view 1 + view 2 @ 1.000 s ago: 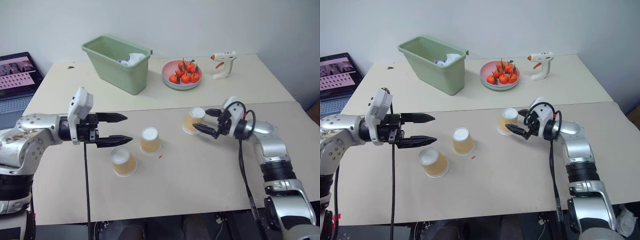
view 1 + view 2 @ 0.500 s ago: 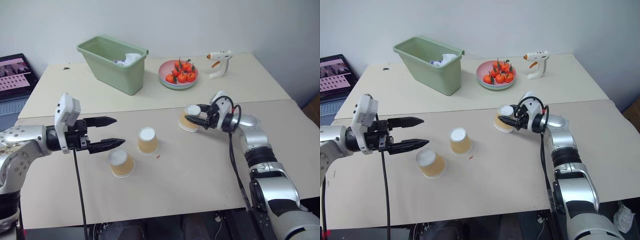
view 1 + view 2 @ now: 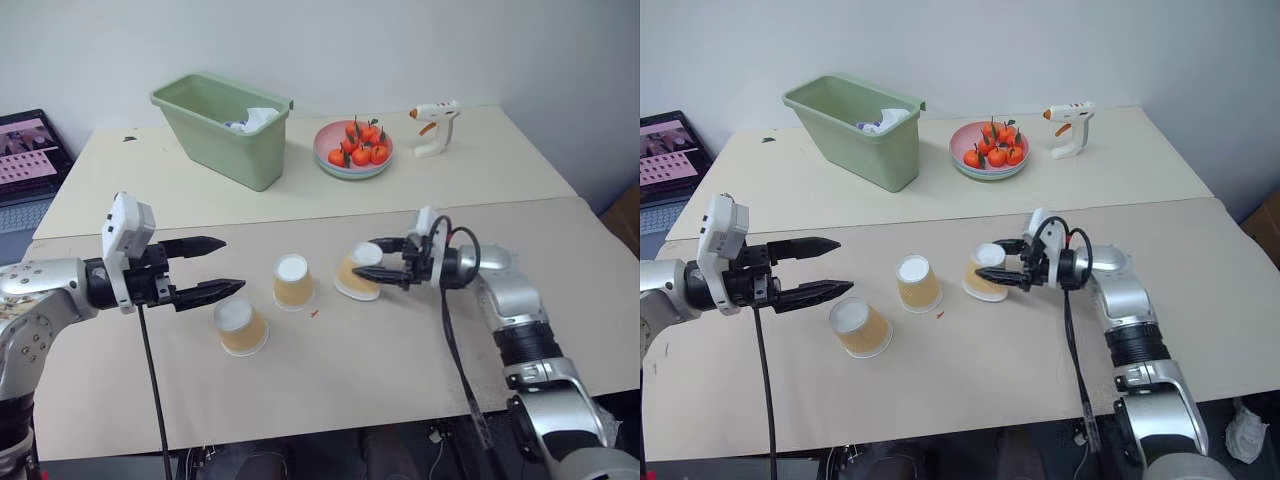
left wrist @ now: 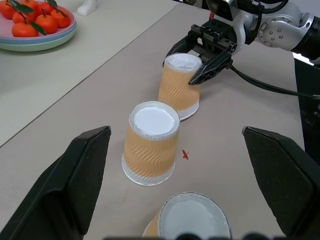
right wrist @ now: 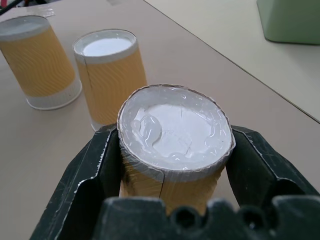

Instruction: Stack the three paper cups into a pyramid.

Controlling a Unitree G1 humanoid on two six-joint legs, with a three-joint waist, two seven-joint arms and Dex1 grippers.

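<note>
Left eye view: three paper cups stand upside down on the tabletop (image 3: 420,350) at centre frame. My right gripper (image 3: 378,262) comes in from the right, jaws clamped on the top of the right cup (image 3: 357,272), which tilts, its rim low on the tabletop. The middle cup (image 3: 292,281) stands just left of it, apart. The left cup (image 3: 240,325) sits lower left of the middle one, its rim flat on the tabletop. My left gripper (image 3: 218,266) hovers at left of frame, jaws spread wide and holding nothing, tips just above the left cup. No pyramid yet; all cups at tabletop level. Upper frame: green bin (image 3: 222,127), plate of small oranges (image 3: 353,150), glue gun (image 3: 433,125). Laptop (image 3: 30,160) at far left edge.

Right eye view: same layout.

Left wrist view: my two black fingers (image 4: 80,175) stand far apart at the lower corners. Between them, the three cups run in a line; the farthest is pinched by the right gripper.

Right wrist view: held cup fills the centre, white base facing the camera, one finger pressed on each side. The other two cups sit at upper left.
</note>
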